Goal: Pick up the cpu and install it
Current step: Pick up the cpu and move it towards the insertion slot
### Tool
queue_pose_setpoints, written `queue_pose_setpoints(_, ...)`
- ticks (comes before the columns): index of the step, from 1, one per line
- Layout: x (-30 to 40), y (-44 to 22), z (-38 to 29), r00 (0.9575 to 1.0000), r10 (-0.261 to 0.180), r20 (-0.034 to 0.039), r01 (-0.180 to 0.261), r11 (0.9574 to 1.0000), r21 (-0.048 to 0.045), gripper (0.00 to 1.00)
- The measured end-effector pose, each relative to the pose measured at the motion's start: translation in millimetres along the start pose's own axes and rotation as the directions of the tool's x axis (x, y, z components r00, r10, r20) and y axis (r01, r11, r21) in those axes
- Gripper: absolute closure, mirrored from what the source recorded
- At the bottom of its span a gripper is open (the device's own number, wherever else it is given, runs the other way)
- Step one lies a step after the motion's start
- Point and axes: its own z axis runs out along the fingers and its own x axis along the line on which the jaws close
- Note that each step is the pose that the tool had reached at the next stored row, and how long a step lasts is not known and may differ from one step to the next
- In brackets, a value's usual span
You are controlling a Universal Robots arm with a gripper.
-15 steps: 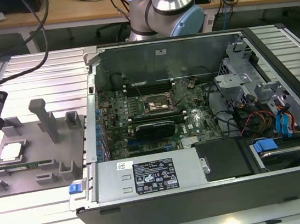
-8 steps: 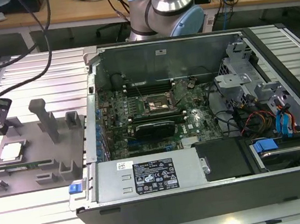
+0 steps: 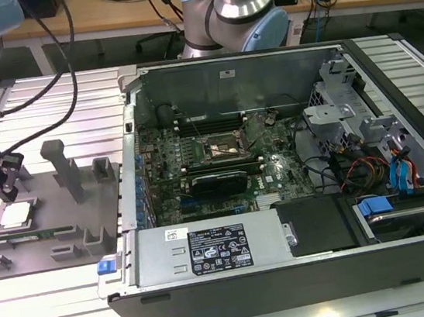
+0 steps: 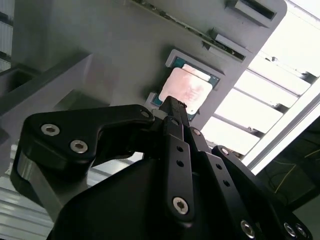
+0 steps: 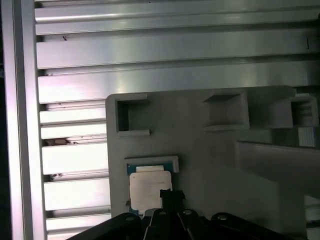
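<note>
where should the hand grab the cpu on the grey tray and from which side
Come straight down from above and pinch two opposite side edges of the cpu. It lies flat, metal top up, in a shallow framed seat on the grey tray, so a sideways approach looks blocked.

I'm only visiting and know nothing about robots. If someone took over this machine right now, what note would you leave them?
End effector: poised directly over the cpu, at the exterior view's left. Contact cannot be told.
Cpu: lying flat in its pocket on the grey tray, seen in both wrist views.
Socket: inside the open computer case, far from the end effector.
Done: end effector is lined up at the cpu.
Left: cpu not yet lifted, not yet installed.
</note>
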Motion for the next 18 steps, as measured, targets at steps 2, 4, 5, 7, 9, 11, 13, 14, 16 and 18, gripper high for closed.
queue_pose_setpoints(2,2.0,-0.8,6.5,1.0,0.0,-0.0002,0.0,1.0,0.0002,0.89)
queue_pose_setpoints(4,5.3,-1.3,12.5,1.0,0.0,0.0001,0.0,1.0,0.0,0.89)
queue_pose_setpoints(5,6.0,-1.4,14.1,1.0,0.0,0.0002,0.0,1.0,0.0,0.89)
queue_pose_setpoints(7,7.3,-1.9,17.8,1.0,0.0,0.0001,0.0,1.0,0.0,0.89)
queue_pose_setpoints(9,8.2,-2.5,19.3,1.0,0.0,0.0003,0.0,1.0,-0.0001,0.89)
queue_pose_setpoints(11,9.8,-3.1,20.7,1.0,0.0,0.0002,0.0,1.0,0.0,0.89)
queue_pose_setpoints(13,12.1,-3.8,22.5,1.0,0.0,0.0004,0.0,1.0,0.0,0.89)
queue_pose_setpoints(14,13.2,-4.1,23.5,1.0,0.0,0.0005,0.0,1.0,0.0,0.89)
queue_pose_setpoints(16,14.3,-4.5,26.0,1.0,0.0,0.0008,0.0,1.0,-0.0002,0.89)
queue_pose_setpoints(18,14.7,-4.6,28.0,1.0,0.0,0.0006,0.0,1.0,0.0001,0.89)
